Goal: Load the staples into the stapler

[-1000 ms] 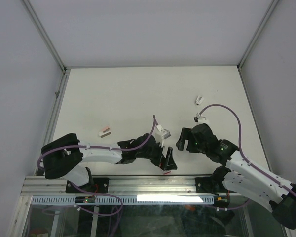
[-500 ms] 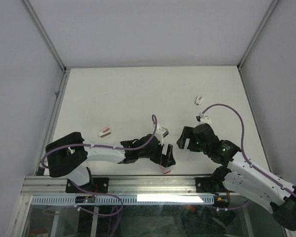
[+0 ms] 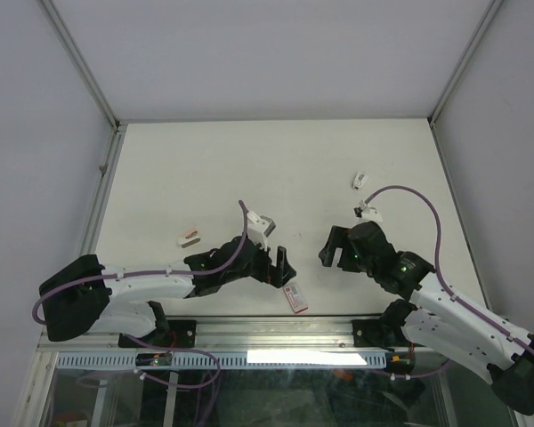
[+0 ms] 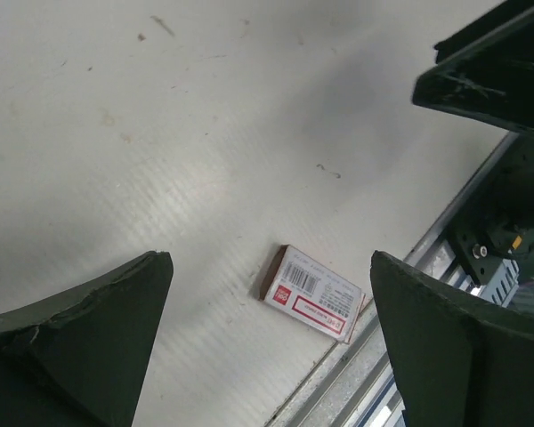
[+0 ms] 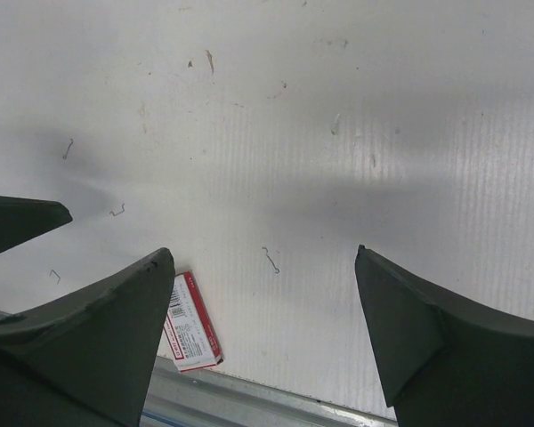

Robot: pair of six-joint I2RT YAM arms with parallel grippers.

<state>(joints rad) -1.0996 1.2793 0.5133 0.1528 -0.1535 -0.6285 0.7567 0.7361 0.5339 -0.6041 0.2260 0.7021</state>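
A: Where's the box?
B: Bottom centre of the top view, lying flat with the label up, just beside the rail. It looks shut. No tray or strips out that I can see.
A: Anything holding it?
B: No. Left gripper hangs near it, jaws spread wide, nothing btwn them. Box shows low-centre in that cam. Right gripper is spread & empty too, with the box at lower left of its cam.
A: Stapler?
B: Can't pick one out. There's a white bit right of centre in the top view & a pink bit left of centre, both too small to tell what they are.
A: So, progress?
B: Imo approx. zero: nothing loaded, box neither gripped nor opened. Left to do: grab box, pull tray, take a strip, open stapler, drop strip in, shut it.
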